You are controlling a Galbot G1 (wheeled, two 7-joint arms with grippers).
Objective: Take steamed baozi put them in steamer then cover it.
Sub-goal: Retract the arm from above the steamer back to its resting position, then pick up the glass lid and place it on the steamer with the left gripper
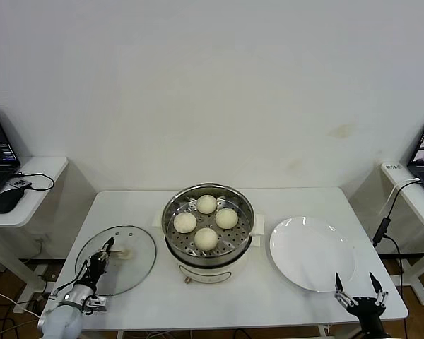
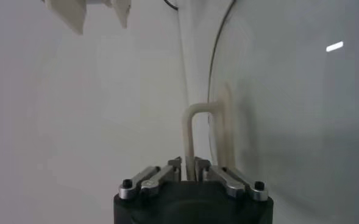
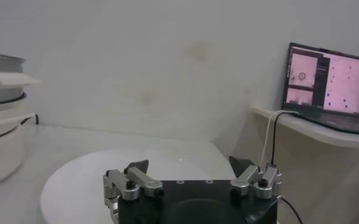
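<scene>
four baozi (image 1: pixel 206 220) sit in steamer (image 1: pixel 175 247), centre of head frame. glass lid (image 1: pixel 136 263) lies flat on table (image 1: pixel 254 304), lower left. left gripper (image 1: pixel 107 248) at lid's cream handle (image 2: pixel 193 125), fingers pinched tight onto it. right gripper (image 1: pixel 355 284), lower right, spread wide, holding nothing, at near edge of bare white plate (image 1: pixel 312 252).
</scene>
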